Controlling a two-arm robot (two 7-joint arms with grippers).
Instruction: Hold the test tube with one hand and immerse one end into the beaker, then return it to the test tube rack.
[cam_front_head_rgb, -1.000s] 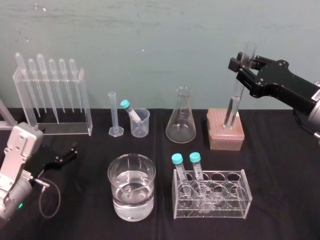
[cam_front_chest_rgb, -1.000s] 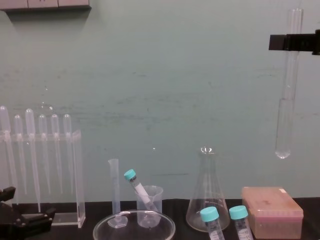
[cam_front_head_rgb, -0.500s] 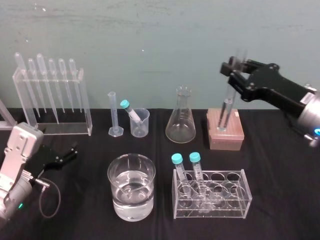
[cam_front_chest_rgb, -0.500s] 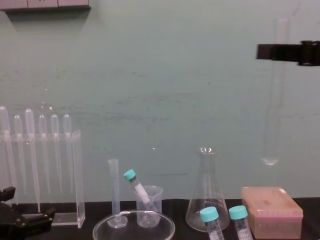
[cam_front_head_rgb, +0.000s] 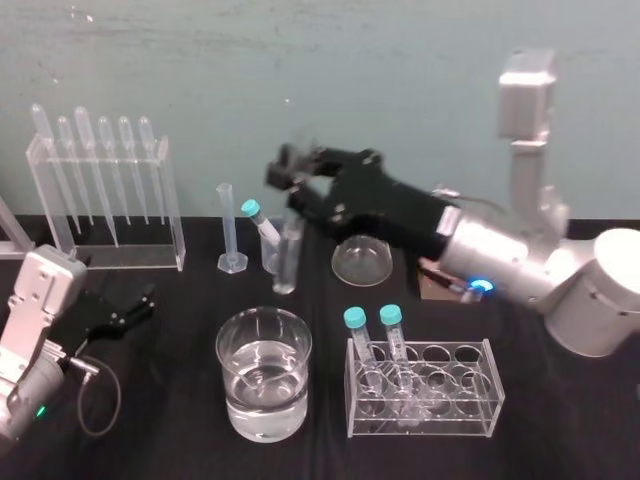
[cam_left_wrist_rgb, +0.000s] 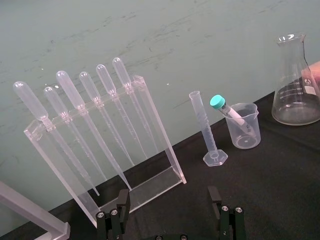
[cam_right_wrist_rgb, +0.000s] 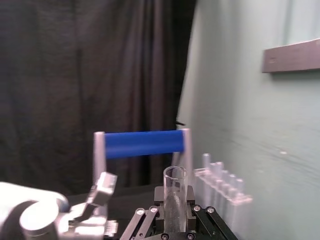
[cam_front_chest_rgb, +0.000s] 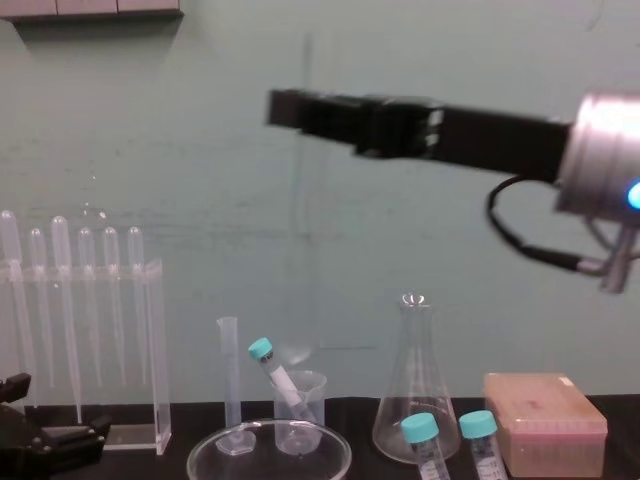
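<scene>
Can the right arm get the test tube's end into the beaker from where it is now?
Probably yes: the right end effector holds the test tube upright roughly over the beaker. The beaker's opening is clear.

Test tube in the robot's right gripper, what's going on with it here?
The right gripper holds the test tube roughly upright, gripped near its top. The tube's lower end hangs above and behind the large beaker, which has water in it. The test tube does not look dipped yet. The left gripper rests open at the robot's left, idle.
</scene>
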